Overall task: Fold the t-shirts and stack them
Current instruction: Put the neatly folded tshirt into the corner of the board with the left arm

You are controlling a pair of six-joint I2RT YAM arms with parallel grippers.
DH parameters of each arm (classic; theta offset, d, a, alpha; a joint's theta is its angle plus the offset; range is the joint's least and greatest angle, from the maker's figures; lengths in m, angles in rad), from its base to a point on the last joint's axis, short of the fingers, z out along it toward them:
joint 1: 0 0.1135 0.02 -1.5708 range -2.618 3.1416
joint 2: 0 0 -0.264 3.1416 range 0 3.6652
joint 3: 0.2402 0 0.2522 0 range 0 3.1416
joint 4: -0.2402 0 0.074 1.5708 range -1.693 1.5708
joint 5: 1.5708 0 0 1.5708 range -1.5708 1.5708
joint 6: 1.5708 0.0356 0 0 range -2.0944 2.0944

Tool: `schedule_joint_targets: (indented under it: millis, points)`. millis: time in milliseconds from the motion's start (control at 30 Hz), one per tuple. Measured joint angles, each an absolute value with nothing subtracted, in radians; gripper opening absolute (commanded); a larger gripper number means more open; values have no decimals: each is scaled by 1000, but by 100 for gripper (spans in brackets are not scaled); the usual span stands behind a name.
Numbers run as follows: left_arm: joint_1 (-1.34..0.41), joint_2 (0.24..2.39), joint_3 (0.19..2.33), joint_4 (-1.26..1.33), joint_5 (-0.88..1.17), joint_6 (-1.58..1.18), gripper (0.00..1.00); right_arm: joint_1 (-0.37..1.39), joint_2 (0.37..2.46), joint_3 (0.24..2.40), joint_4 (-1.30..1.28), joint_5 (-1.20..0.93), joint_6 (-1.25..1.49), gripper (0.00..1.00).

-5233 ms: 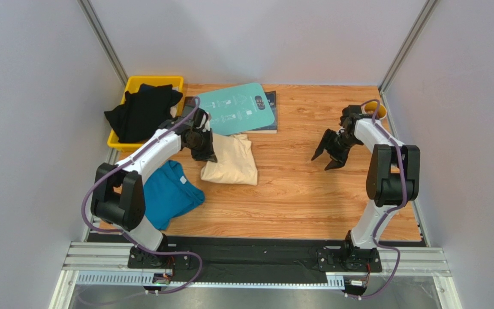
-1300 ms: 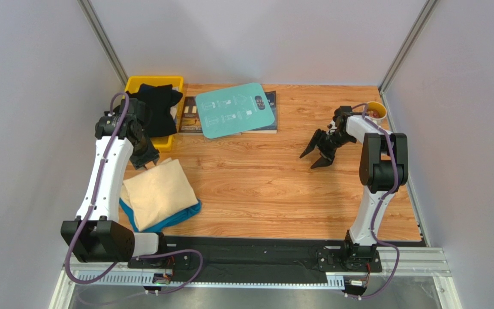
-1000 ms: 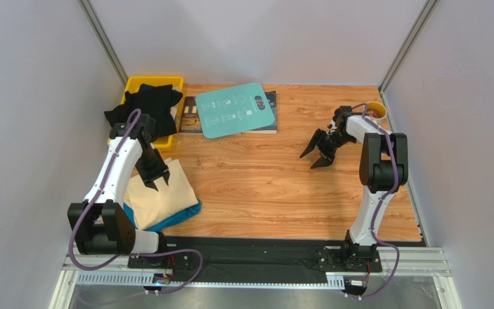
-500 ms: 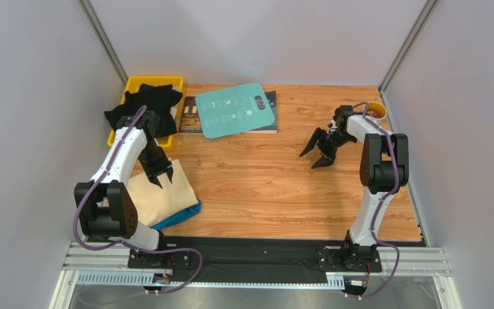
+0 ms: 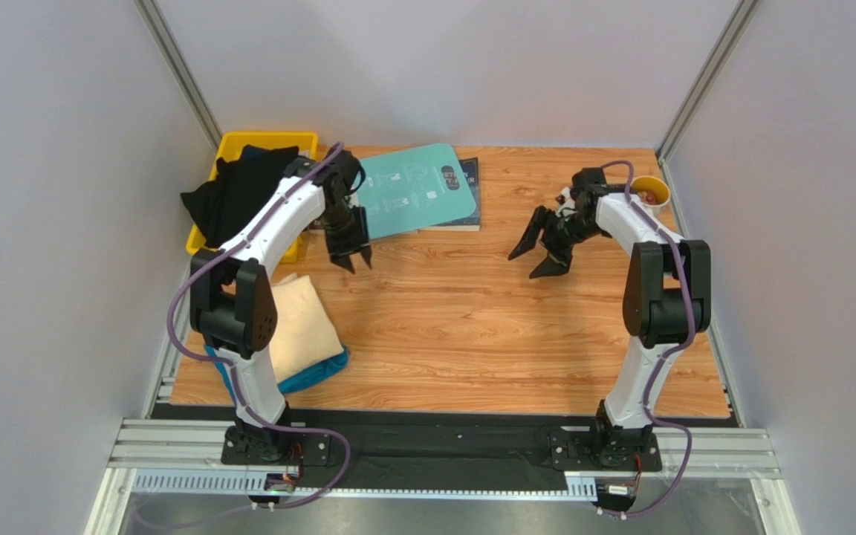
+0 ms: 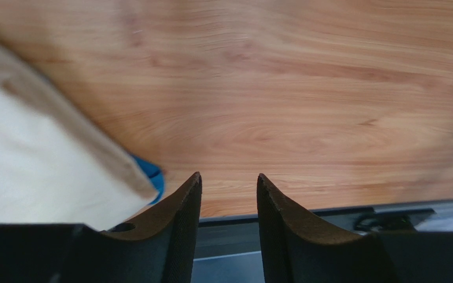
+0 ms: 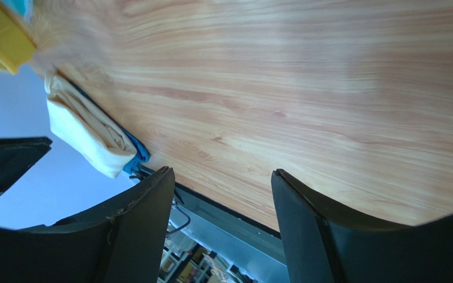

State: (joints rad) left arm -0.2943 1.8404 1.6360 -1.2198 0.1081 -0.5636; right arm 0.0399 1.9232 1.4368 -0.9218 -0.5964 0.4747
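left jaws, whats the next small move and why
Probably swing the left jaws, open and empty, frontward and down toward the near right corner of the cream t-shirt: the cream t-shirt already lies folded on the teal t-shirt, so adjusting it looks next.

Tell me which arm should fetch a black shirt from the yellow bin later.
Left. The left tool hangs open and empty near the yellow bin holding the black shirts; the right tool, also open, sits beyond the teal board, farther away.

White arms (image 5: 274, 216), black joints (image 5: 238, 313), purple cables (image 5: 175, 326) (tool fingers (image 6: 174, 227) black).
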Motion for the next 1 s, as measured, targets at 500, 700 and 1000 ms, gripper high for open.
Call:
schedule_joint_targets:
  millis: [500, 700, 1000]
  points:
    - [-332, 2129, 1719, -1128, 294, -528, 41, 143, 1865, 1551, -926, -571, 482, 67]
    - [-326, 2086, 1494, -1237, 207, -490, 41, 105, 1863, 1536, -946, -557, 486, 67]
    - [-310, 1880, 1295, -1289, 102, -431, 41, 97, 1875, 1530, -949, -559, 506, 66]
